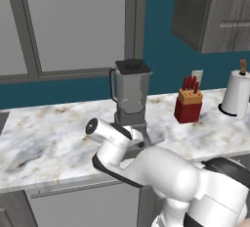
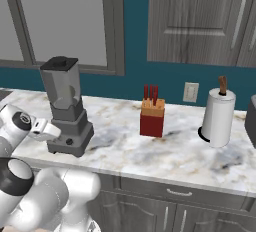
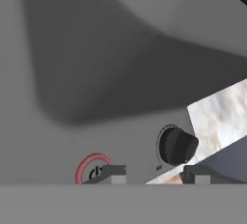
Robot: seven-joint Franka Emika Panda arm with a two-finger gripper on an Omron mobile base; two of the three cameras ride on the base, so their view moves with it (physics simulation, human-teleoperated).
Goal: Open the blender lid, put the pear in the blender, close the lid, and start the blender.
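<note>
The tall grey blender [image 1: 130, 96] with its flat black square lid [image 1: 132, 66] on sits on the marbled table [image 1: 53, 138], and the claw [image 3: 149, 174], fingers parted and empty, sits right at its stiff red-ringed button [image 3: 92, 169], which probably just needs a firm fingertip push.
</note>
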